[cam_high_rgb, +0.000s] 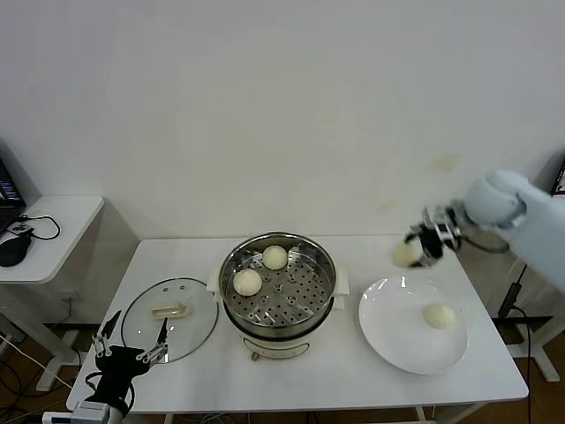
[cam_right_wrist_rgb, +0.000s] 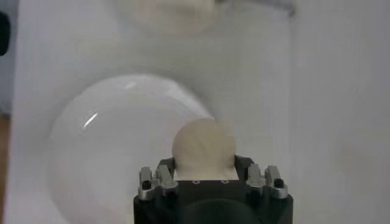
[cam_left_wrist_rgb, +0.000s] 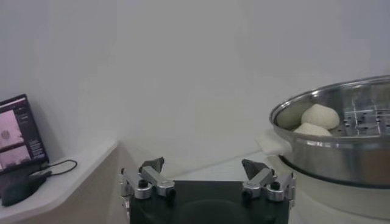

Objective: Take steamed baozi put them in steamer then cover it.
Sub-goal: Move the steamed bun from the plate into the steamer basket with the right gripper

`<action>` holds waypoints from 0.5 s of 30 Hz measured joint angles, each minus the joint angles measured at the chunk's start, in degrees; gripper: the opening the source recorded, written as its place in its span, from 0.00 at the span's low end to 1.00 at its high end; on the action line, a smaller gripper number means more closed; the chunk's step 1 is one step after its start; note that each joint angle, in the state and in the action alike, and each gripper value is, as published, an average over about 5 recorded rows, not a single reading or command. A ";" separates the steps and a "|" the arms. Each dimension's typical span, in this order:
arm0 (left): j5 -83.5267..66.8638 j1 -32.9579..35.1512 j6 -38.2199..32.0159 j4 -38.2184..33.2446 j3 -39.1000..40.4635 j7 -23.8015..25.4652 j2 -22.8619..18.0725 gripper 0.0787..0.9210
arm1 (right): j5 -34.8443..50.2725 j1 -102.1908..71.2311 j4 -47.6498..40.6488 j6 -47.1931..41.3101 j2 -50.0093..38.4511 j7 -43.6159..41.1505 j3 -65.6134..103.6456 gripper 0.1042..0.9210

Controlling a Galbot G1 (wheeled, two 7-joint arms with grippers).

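1. The white table (cam_high_rgb: 353, 389) carries everything; a smaller side table (cam_high_rgb: 53, 221) stands to the robot's left with a dark mouse (cam_high_rgb: 13, 250) on it.
2. The steamer (cam_high_rgb: 277, 296) sits at the table's middle, a shiny metal pot on a white base; its holed tray holds two buns (cam_high_rgb: 248, 282), both toward the left and far side, near each other but apart.
3. The white plate (cam_high_rgb: 388, 340) lies on the right of the steamer, just beside it; one bun (cam_high_rgb: 439, 315) rests on it, right of centre.
4. The glass lid (cam_high_rgb: 169, 319) lies flat on the table left of the steamer, its cream handle facing up.
5. The right gripper (cam_high_rgb: 422, 247) hangs in the air above the plate's far edge; its fingers are clamped on a fourth bun (cam_right_wrist_rgb: 203, 146), which shows between them in the right wrist view.
6. The left gripper (cam_high_rgb: 132, 346) waits raised at the table's near left corner, just by the lid; its fingers (cam_left_wrist_rgb: 152, 167) stand wide apart and hold nothing.
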 measured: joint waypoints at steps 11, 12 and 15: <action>0.06 0.45 -0.01 -0.27 -0.94 -0.01 -0.73 0.88 | 6.50 10.14 2.48 0.05 11.76 3.81 -9.38 0.62; 0.08 0.50 -0.01 -0.40 -1.05 0.00 -0.80 0.88 | 6.94 10.41 2.73 0.35 12.78 4.19 -10.20 0.62; 0.12 0.56 -0.01 -0.72 -1.37 0.00 -1.01 0.88 | 7.77 10.90 3.37 1.59 15.71 5.41 -12.74 0.62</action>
